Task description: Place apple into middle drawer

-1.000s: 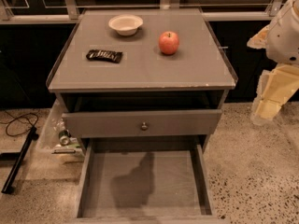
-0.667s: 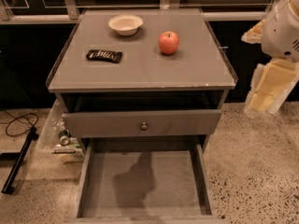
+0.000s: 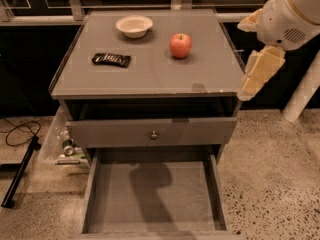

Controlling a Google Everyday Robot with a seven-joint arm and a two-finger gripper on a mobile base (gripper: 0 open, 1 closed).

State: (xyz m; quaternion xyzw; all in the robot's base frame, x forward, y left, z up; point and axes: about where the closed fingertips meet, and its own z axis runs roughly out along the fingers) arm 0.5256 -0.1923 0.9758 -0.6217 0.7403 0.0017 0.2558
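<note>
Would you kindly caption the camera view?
The apple sits on the cabinet top, middle drawer open below, hand beside the cabinet.

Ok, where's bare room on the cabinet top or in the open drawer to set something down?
The middle drawer floor is bare wall to wall. On the cabinet top, the front strip ahead of the candy bar and apple is free. Busier at back, near the white bowl. The claw hangs beside the right edge.

End effector [image 3: 257,76] rt of cabinet [image 3: 150,81], arm [image 3: 295,9] cropped top-rt, middle drawer [image 3: 112,204] front cropped btm
</note>
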